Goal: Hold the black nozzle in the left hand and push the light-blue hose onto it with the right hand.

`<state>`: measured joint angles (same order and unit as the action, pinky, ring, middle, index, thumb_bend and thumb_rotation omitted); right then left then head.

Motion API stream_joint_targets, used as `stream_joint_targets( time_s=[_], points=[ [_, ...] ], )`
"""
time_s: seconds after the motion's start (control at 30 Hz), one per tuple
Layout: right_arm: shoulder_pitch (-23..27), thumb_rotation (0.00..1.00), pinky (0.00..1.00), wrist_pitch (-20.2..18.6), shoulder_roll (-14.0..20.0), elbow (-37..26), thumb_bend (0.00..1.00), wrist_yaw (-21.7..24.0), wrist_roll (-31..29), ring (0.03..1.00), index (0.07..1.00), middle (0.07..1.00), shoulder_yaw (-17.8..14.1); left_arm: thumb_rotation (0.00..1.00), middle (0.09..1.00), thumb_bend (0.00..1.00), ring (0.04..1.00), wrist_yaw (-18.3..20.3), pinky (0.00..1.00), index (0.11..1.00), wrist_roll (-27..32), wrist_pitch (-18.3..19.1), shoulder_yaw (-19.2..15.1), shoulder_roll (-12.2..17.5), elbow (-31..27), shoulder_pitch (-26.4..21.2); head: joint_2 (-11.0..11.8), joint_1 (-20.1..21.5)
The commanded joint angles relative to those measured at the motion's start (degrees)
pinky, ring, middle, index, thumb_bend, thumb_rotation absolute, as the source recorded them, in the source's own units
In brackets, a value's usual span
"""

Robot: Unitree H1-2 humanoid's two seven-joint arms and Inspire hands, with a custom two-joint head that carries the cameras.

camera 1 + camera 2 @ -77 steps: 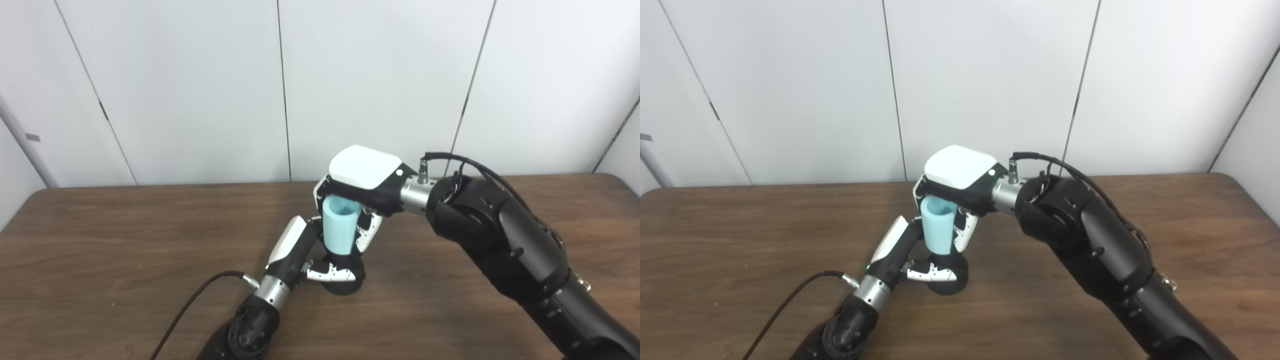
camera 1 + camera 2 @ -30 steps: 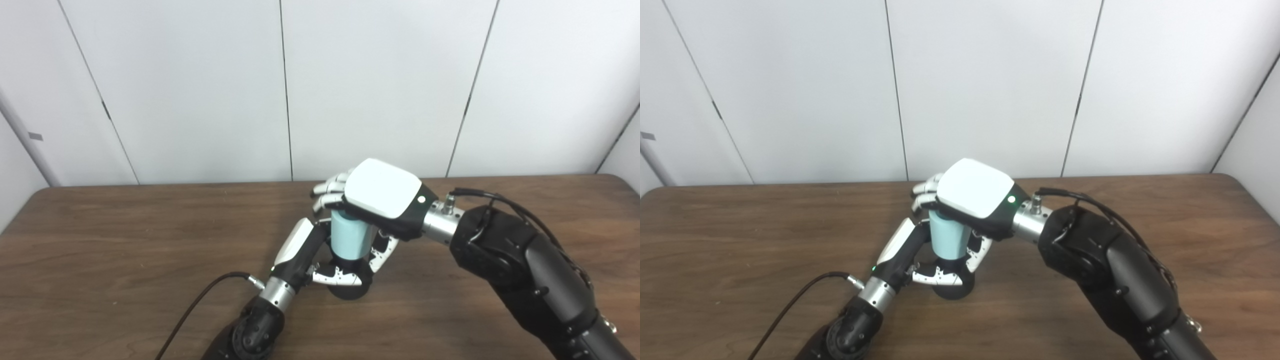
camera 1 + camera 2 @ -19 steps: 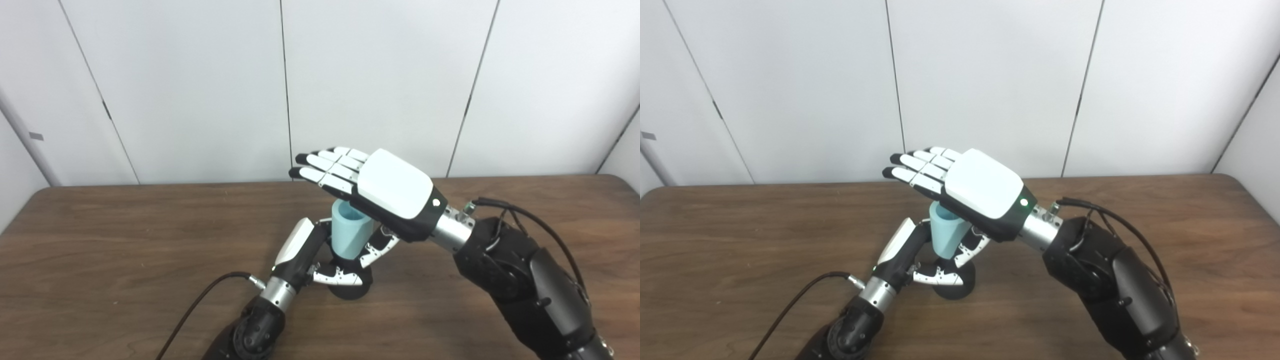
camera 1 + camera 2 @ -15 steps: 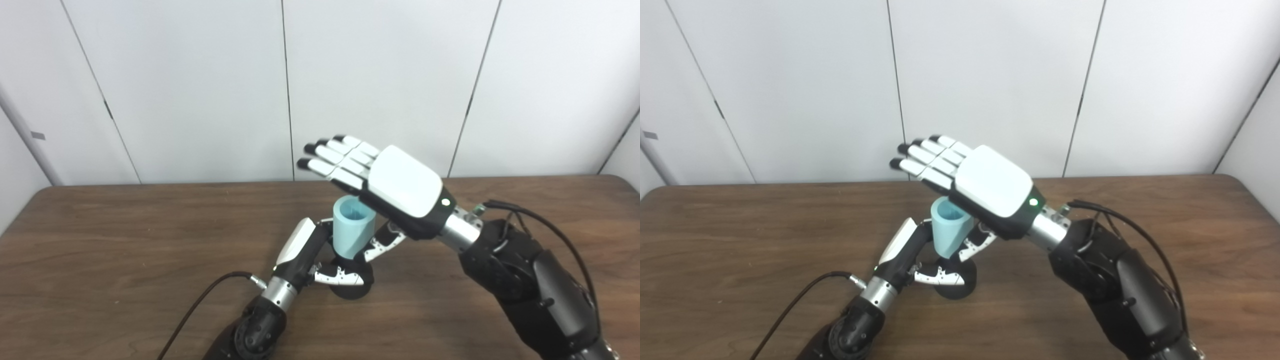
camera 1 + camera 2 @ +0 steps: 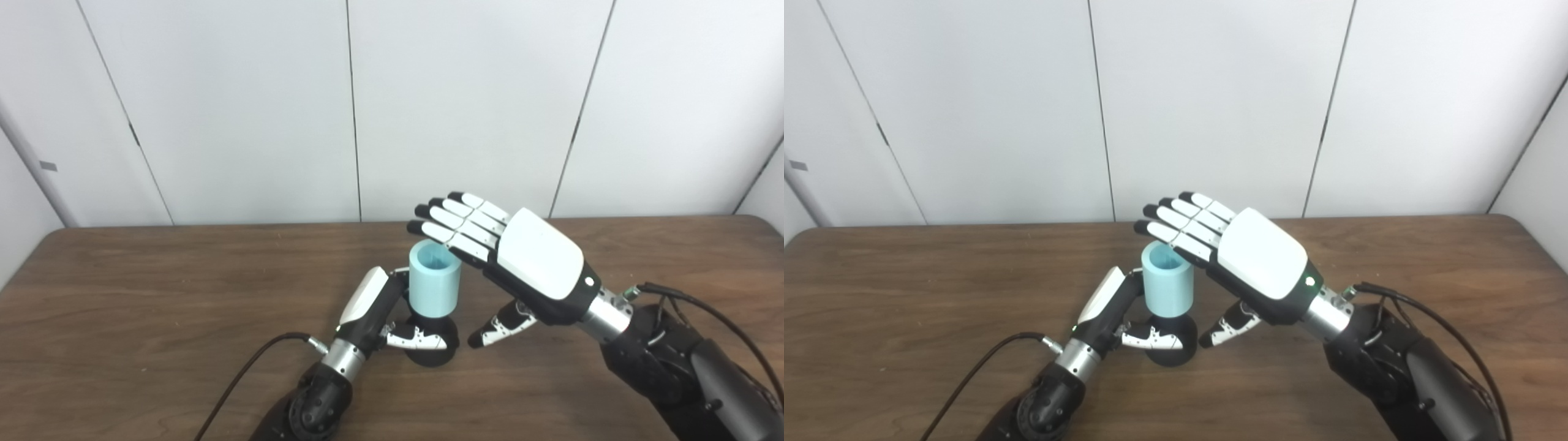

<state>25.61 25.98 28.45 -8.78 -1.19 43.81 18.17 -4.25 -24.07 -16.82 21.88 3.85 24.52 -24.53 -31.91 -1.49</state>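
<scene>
The black nozzle (image 5: 433,352) stands on the brown table (image 5: 122,306) near its middle, its rounded base on the wood. My left hand (image 5: 383,315) is shut on it from the left, fingers wrapped around the base. The light-blue hose (image 5: 433,286), a short upright tube with its open end facing up, sits on top of the nozzle. My right hand (image 5: 508,260) is open, fingers stretched flat, just to the right of the hose and apart from it, with the thumb pointing down toward the table.
A black cable (image 5: 245,373) runs from my left wrist to the bottom edge. White wall panels (image 5: 245,110) stand behind the table's far edge. My right forearm (image 5: 686,373) crosses the lower right of the table.
My right hand let go of the hose, opened flat, lifted, and then drew back to the right and lower. The hose stays upright on the nozzle; my left hand kept its hold.
</scene>
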Motion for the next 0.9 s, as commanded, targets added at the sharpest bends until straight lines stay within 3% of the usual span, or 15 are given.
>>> stream_joint_targets(
  time_s=[0.0, 0.2, 0.33, 0.87],
  points=[
    [1.9, 0.14, 0.9, 0.8, 0.1, -0.7, 0.79, 0.6, -2.0, 0.93, 0.924, 0.937, -1.1, 0.08, 0.506, 0.51, 0.445, 1.3, 0.35, 0.491, -1.8, 1.4, 1.8, 0.7, 5.9, 7.1, -0.1, 0.0],
    [1.6, 0.21, 0.89, 0.8, 0.6, 0.2, 0.72, 4.2, -3.0, 0.928, 0.923, 0.933, -0.4, 0.08, 0.501, 0.51, 0.391, 1.2, 0.3, 0.491, -1.9, 1.8, 1.8, 0.2, 5.6, 7.0, -0.5, -0.4],
    [2.2, 0.26, 0.89, 0.9, 1.5, 1.7, 0.69, 4.2, -3.8, 0.93, 0.921, 0.929, 1.0, 0.08, 0.492, 0.51, 0.4, 0.9, 0.3, 0.491, -1.7, 1.2, 1.7, -0.1, 6.8, 6.3, -0.1, -0.6],
    [4.4, 0.31, 0.89, 0.9, 0.6, 3.3, 0.7, 4.4, -3.0, 0.931, 0.92, 0.925, 3.2, 0.08, 0.478, 0.51, 0.365, 1.1, 0.27, 0.491, -1.5, 1.8, 1.5, -0.4, 5.8, 6.5, -0.3, -0.4]
  ],
)
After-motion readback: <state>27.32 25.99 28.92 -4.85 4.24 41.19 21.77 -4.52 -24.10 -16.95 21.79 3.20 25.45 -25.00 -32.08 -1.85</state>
